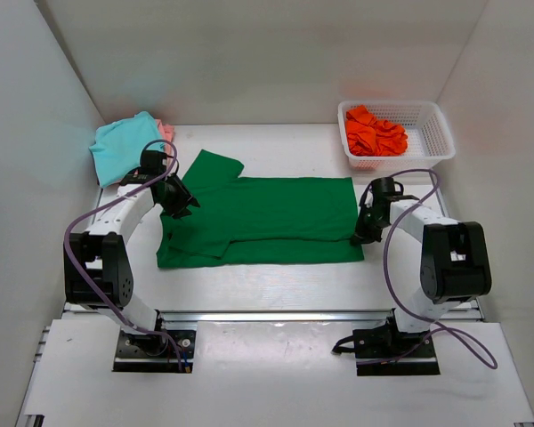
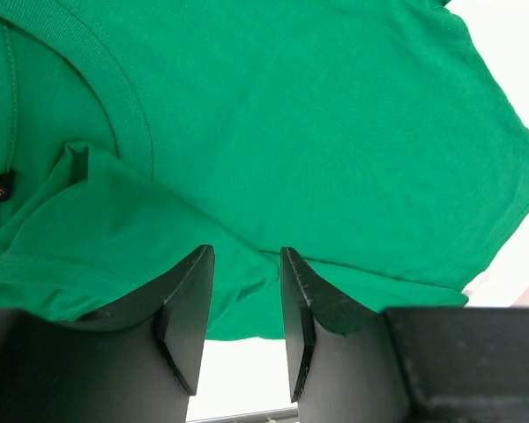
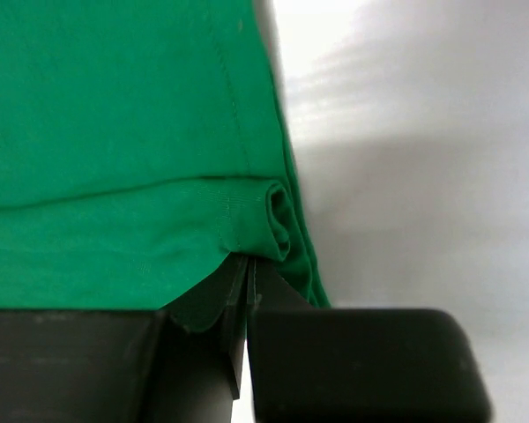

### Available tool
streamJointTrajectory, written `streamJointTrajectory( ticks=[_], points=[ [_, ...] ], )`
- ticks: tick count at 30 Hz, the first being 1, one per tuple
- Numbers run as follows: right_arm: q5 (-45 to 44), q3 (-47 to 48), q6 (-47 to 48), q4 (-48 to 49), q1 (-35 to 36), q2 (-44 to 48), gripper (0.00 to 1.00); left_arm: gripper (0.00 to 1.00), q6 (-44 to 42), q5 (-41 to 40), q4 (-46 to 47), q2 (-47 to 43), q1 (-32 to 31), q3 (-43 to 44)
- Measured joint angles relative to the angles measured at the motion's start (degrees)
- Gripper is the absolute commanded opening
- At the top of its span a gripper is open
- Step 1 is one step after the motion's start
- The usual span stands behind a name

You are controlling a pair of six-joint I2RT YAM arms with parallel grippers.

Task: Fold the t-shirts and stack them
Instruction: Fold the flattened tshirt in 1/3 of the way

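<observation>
The dark green t-shirt (image 1: pixel 267 218) lies flat across the middle of the table, with one sleeve sticking out at the back left. My left gripper (image 1: pixel 180 201) hovers over its collar end. Its jaws stand apart, open (image 2: pixel 245 256), and green cloth (image 2: pixel 317 132) lies below the tips without being pinched. My right gripper (image 1: pixel 366 233) is at the hem end, shut (image 3: pixel 249 261) on a small rolled fold of the green hem (image 3: pixel 278 216). The teal t-shirt (image 1: pixel 123 147) lies folded at the back left with the pale pink one (image 1: pixel 166 131) peeking from under it. The bright orange t-shirt (image 1: pixel 374 133) is bunched in the basket.
A white mesh basket (image 1: pixel 432 133) stands at the back right corner. White walls close in the table on the left, right and back. Purple cables loop off both arms. Bare table shows to the right of the hem (image 3: pixel 423 132).
</observation>
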State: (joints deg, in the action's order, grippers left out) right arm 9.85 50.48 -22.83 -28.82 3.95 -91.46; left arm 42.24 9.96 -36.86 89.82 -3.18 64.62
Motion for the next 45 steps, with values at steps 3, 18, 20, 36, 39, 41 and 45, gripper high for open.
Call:
streamJointTrajectory(
  ticks=[3,18,20,36,39,41,45],
  points=[
    [1.4,0.7,-1.0,1.6,-1.1,-1.0,0.0,0.47,-0.2,0.0,0.0,0.0,0.0,0.0],
    [8.7,2.1,-8.5,14.1,-3.4,-2.8,0.0,0.47,-0.3,0.0,-0.1,2.0,0.1,1.3],
    [8.6,2.8,-8.5,14.3,-3.4,-4.5,0.0,0.47,-0.4,0.0,-0.1,2.4,0.1,1.6],
    [0.6,10.3,-0.2,9.6,3.1,-4.4,0.0,0.5,-3.9,-1.3,0.7,4.4,-0.4,-3.0],
    [0.1,9.0,1.4,9.1,2.6,-2.5,0.03,0.51,-4.5,-2.1,-0.4,4.3,-0.7,-3.9],
    [-0.2,8.4,2.2,9.0,1.4,-1.8,0.05,0.53,-4.8,-2.7,-0.7,4.0,-0.9,-4.0],
    [-0.8,7.5,3.6,8.9,-0.2,-1.7,0.12,0.53,-5.1,-4.7,-1.4,2.5,-0.9,-4.5]
  ],
)
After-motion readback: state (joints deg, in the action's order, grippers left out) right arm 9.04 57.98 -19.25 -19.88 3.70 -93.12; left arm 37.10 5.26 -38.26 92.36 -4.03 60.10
